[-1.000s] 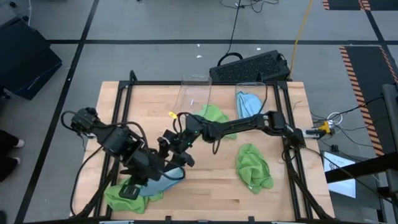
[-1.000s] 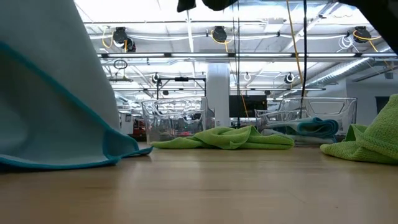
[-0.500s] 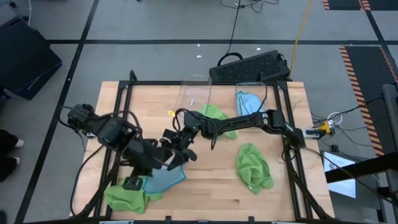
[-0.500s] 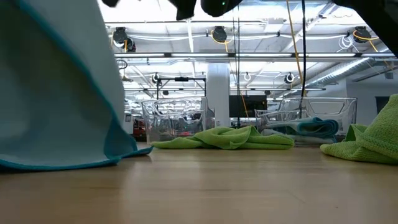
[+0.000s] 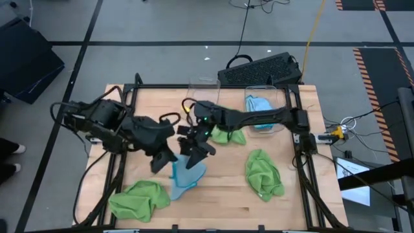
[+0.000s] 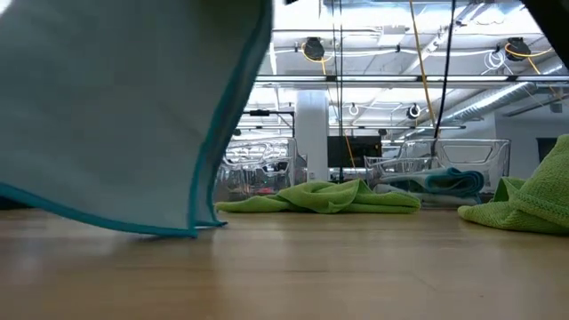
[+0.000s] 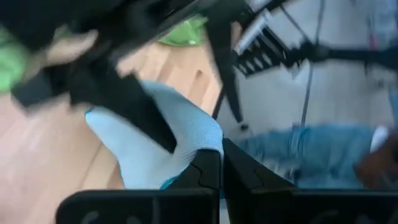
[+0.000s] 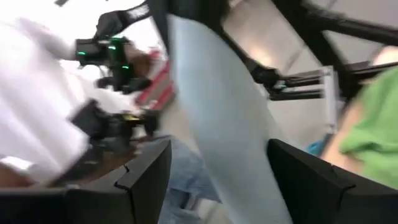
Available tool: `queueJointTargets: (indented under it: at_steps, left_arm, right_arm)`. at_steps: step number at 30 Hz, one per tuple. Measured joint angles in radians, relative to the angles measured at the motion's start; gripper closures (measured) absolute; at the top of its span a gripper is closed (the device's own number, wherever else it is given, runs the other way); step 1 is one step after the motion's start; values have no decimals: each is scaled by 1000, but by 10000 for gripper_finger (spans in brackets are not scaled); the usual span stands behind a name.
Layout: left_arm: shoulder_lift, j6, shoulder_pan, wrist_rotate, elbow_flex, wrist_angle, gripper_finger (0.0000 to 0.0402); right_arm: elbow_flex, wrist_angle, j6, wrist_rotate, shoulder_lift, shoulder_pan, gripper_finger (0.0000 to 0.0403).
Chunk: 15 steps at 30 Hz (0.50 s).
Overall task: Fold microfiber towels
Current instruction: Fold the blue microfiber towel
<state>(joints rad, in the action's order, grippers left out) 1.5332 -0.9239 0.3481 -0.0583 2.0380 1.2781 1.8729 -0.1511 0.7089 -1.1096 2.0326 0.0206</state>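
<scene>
Clear bin (image 5: 261, 105) holds light blue towel (image 5: 257, 104).

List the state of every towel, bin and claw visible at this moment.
Light blue towel: lifted, hanging, lower edge on the table.
Left claw: shut on the light blue towel.
Right claw: open, at the towel.
Green towels, front left, middle, right: crumpled, unfolded.
Blue towel in bin: bunched.
Clear bins: upright at the table's far edge.
</scene>
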Motion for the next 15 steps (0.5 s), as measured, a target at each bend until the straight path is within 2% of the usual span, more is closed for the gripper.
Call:
queueJointTargets:
  at_steps: [3,7,11,15]
  left_arm:
    - [6,-165,12,82,0,2,399]
    - [12,-408,33,242,0,0,397]
    - [12,-567,60,553,0,-26,399]
    - [12,-618,57,856,0,-76,398]
  right_arm:
    - [0,281,-225,119,-102,18,145]
    - [1,638,-523,458,-242,25,145]
    - [1,833,-651,840,-351,1,145]
    - [-18,841,-669,1122,-450,-46,145]
